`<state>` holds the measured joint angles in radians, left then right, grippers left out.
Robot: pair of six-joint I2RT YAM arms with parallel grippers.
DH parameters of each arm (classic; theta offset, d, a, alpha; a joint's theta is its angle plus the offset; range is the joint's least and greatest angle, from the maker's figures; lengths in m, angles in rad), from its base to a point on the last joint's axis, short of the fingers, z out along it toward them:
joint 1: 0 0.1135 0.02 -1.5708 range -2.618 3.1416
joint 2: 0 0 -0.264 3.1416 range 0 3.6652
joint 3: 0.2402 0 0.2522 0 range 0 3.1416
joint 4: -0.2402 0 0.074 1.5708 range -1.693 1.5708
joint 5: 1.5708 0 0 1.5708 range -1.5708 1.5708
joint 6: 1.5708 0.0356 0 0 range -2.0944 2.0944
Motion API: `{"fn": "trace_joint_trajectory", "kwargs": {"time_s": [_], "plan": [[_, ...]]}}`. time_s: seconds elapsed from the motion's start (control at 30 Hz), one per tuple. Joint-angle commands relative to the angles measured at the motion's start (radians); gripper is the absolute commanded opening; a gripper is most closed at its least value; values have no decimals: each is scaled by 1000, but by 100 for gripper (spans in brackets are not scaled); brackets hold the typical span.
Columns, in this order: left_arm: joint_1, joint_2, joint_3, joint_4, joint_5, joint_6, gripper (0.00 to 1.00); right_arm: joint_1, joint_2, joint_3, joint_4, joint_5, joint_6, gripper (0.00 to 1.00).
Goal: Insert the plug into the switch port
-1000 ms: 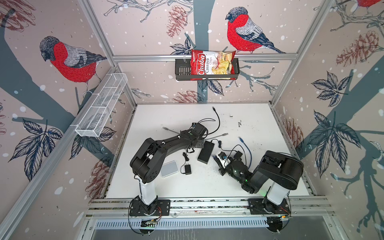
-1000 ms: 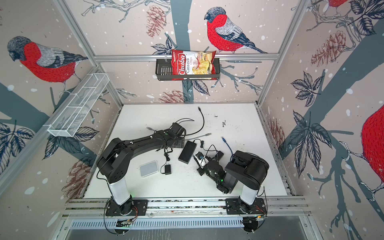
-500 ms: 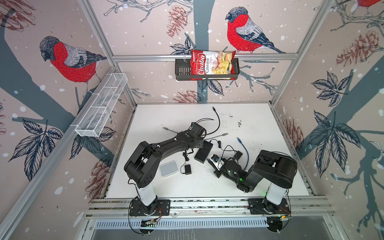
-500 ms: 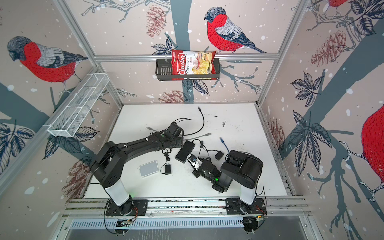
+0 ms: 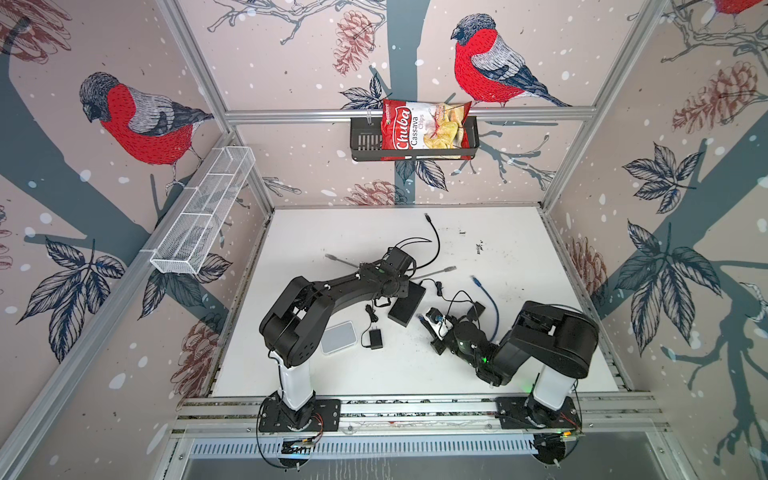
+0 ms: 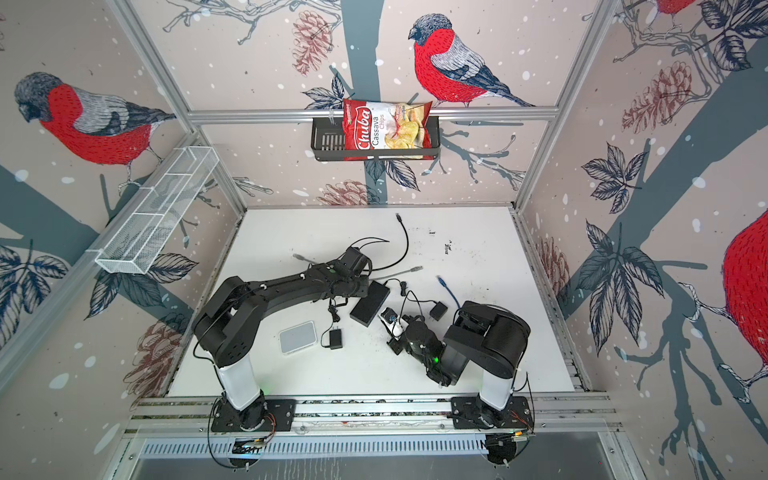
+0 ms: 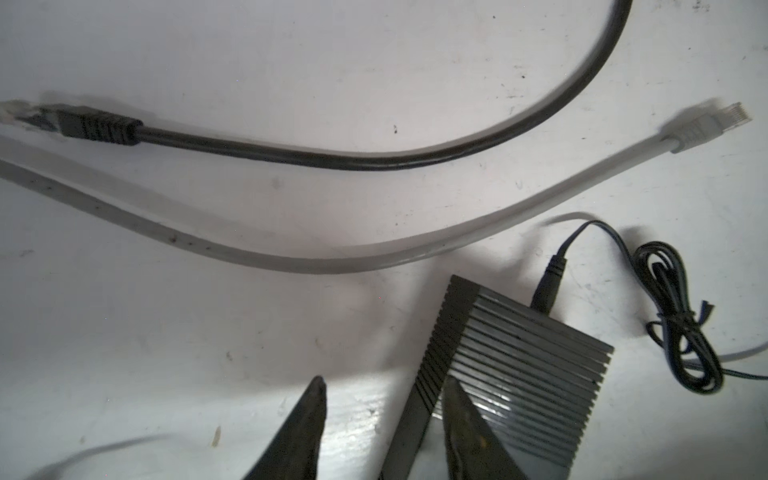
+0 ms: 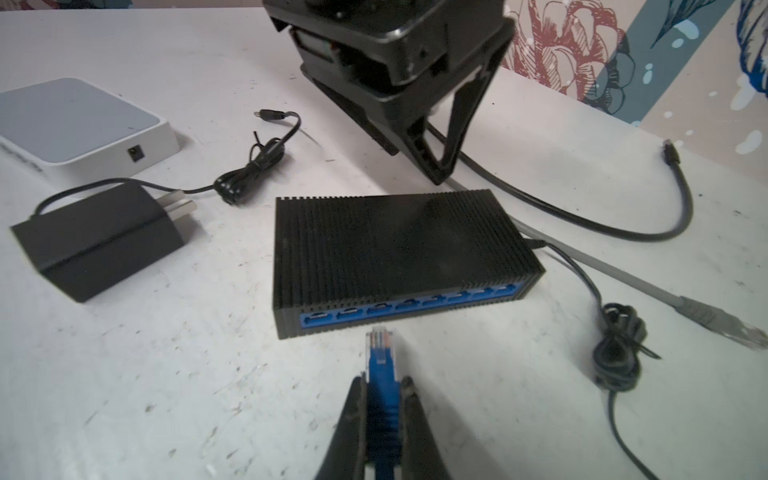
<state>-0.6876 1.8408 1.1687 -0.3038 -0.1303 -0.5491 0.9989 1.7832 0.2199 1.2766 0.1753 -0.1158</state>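
Item: plug (image 8: 380, 345), blue. The right gripper (image 8: 382, 382) is clamping it by the boot and pointing its nose at the port row (image 8: 407, 307), just short of it, for a straight push.
Item: switch (image 8: 395, 241). It is lying flat on the table. The left gripper (image 7: 384, 381) is straddling its rear corner with jaws parted (probably to brace it).

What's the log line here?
right gripper shut on blue Ethernet plug | plug before switch ports, uninserted | left gripper open at switch edge
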Motion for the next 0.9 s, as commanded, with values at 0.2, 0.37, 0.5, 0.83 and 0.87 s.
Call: {"fn": "trace_joint_trajectory", "kwargs": {"time_s": [0.2,0.37,0.5,0.83,0.87], "plan": [[0,27,13,7,22,0,36,-20,17,55,-44,5,-5,2],[0,39,6,18,33,-2,35,-24,37,68,-45,-6,-5,2],[0,38,-6,22,34,-6,32,-27,35,62,-45,3,5,2],[0,54,-15,60,76,6,27,-48,44,58,-13,-24,4,2],[0,54,-18,63,78,6,26,-49,44,58,-2,-29,2,2]]}}
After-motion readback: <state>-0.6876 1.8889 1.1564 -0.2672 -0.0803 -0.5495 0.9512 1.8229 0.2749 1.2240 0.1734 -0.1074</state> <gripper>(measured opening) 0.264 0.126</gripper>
